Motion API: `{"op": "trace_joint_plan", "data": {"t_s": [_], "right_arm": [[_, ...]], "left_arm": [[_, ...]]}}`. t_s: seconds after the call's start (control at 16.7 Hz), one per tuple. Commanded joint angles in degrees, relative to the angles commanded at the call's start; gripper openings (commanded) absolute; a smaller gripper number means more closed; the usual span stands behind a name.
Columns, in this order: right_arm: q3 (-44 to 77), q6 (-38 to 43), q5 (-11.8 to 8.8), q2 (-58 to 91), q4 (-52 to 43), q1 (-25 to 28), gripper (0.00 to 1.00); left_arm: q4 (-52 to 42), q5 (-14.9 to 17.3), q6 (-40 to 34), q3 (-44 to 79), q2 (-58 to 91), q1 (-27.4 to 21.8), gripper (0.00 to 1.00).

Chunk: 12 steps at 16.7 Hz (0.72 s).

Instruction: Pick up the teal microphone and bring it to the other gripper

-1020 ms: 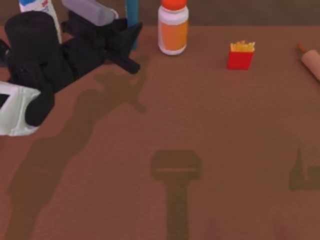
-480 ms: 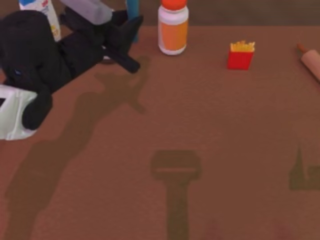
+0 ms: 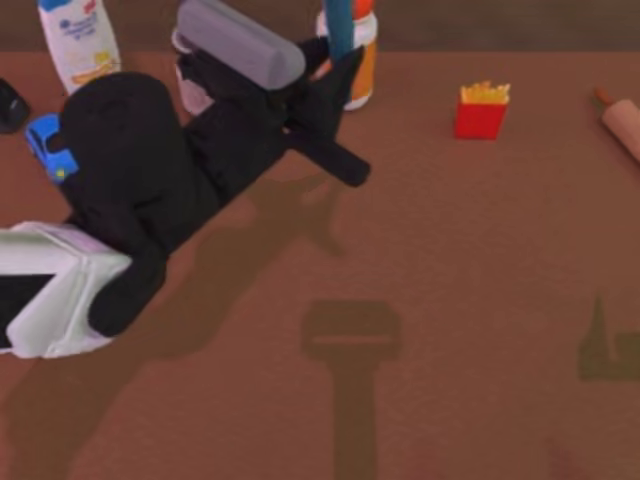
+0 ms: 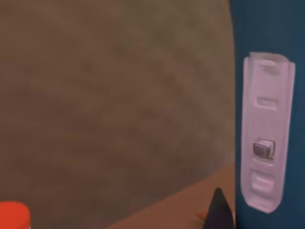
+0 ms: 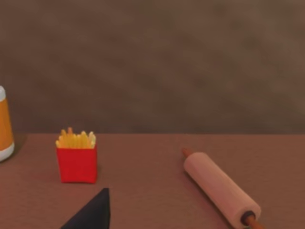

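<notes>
Left gripper (image 3: 335, 75) is pinching the mic (image 3: 339, 28) and lifting it right beside the orange bottle (image 3: 362, 62), so it's risking clipping it. Right gripper's fingers: can't tell.

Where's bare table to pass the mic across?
Open: the brown table middle and near edge, below the red fries box and wooden rolling pin. Crowded: far left, where the left gripper holds the teal microphone by the orange bottle.

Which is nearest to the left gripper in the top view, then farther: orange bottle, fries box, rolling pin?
From the left gripper, holding the microphone:
1. Orange bottle, right beside it.
2. Fries box, farther right.
3. Rolling pin, right edge.
</notes>
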Motion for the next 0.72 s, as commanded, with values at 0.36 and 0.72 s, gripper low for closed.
{"op": "trace_joint_plan", "data": {"t_s": [0.36, 0.72], "right_arm": [[0.0, 0.0, 0.0, 0.0, 0.0, 0.0, 1.0], [0.0, 0.0, 0.0, 0.0, 0.0, 0.0, 1.0]], "left_arm": [[0.5, -1.5, -0.2, -0.5, -0.7, -1.5, 0.0], [0.7, -1.7, -0.3, -0.7, -0.9, -1.7, 0.0]]}}
